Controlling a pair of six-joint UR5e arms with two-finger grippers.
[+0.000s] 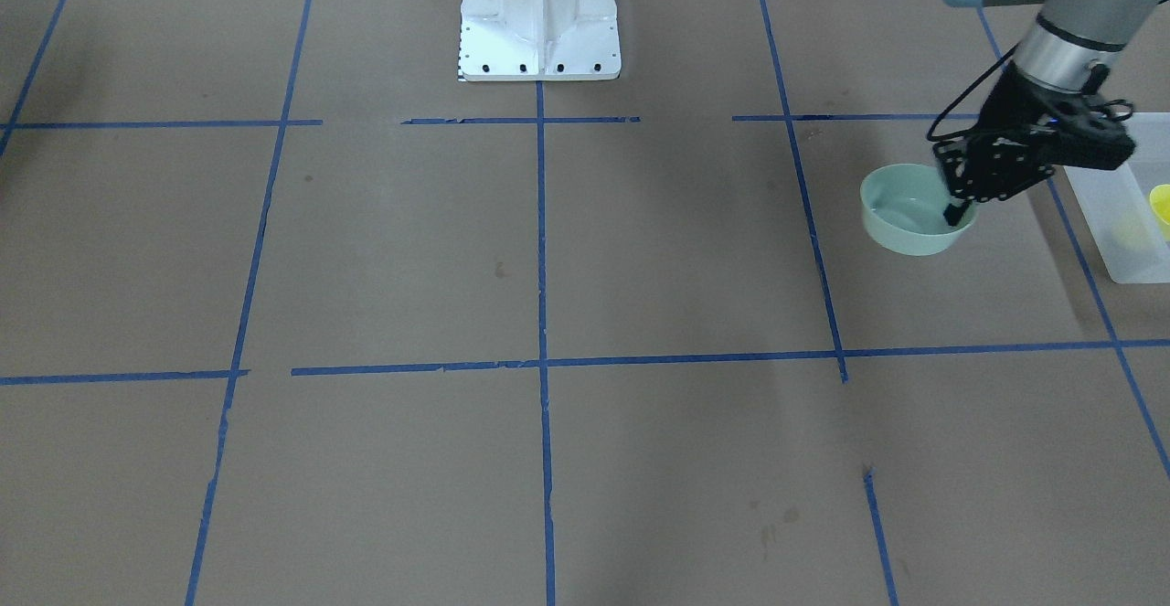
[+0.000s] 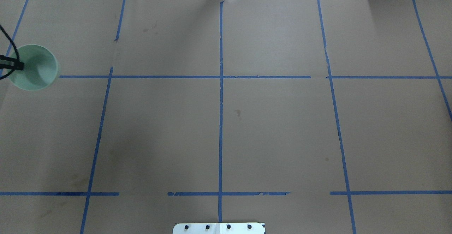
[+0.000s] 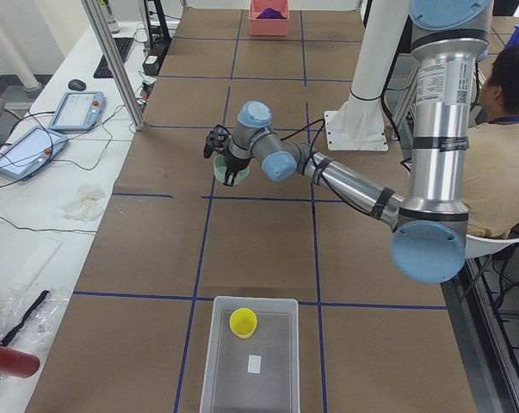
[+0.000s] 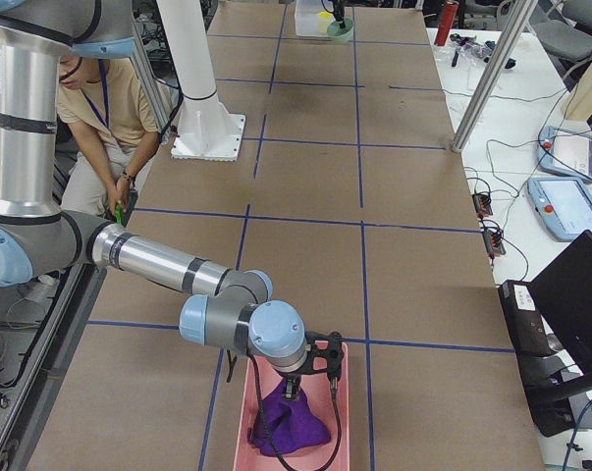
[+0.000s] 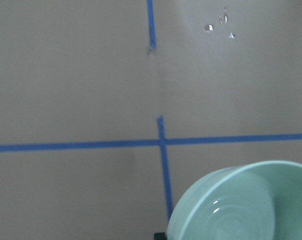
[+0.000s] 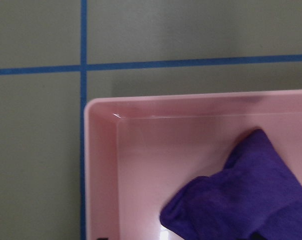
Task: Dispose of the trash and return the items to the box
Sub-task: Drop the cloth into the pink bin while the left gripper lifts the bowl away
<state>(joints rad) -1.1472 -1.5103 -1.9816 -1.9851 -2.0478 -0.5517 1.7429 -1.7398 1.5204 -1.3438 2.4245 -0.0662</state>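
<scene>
Mint-green bowl (image 1: 900,215) is in the left claw (image 1: 960,210). The claw is clamped on the bowl's rim, on the side facing the box (image 3: 272,387). One finger (image 1: 953,217) goes down inside the bowl; the other is outside the wall and hidden in the front view. The overhead view agrees, with a black finger lying across the rim. The left wrist camera shows only the bowl's near rim and glossy inside, with brown table (image 1: 676,249) and blue tape (image 5: 90,146) behind. The bowl hangs well clear of the table.

Bowl is upright, mouth up, near the box but apart from it, on the side toward the table's middle.

Box is frosted white with an open top, at the table's end on the robot's left. Yellow cup (image 3: 243,322) stands upright inside it, close to the wall nearest the bowl.

Right claw (image 4: 294,391) is at the opposite end of the table from the box. It hangs over a pink bin (image 6: 100,170), tips well above a purple cloth (image 6: 241,200) lying in that bin. Only the side camera shows this claw properly; the right wrist view gives just a bin corner and the cloth. Can't tell how far open it is, but it doesn't have the cloth.
</scene>
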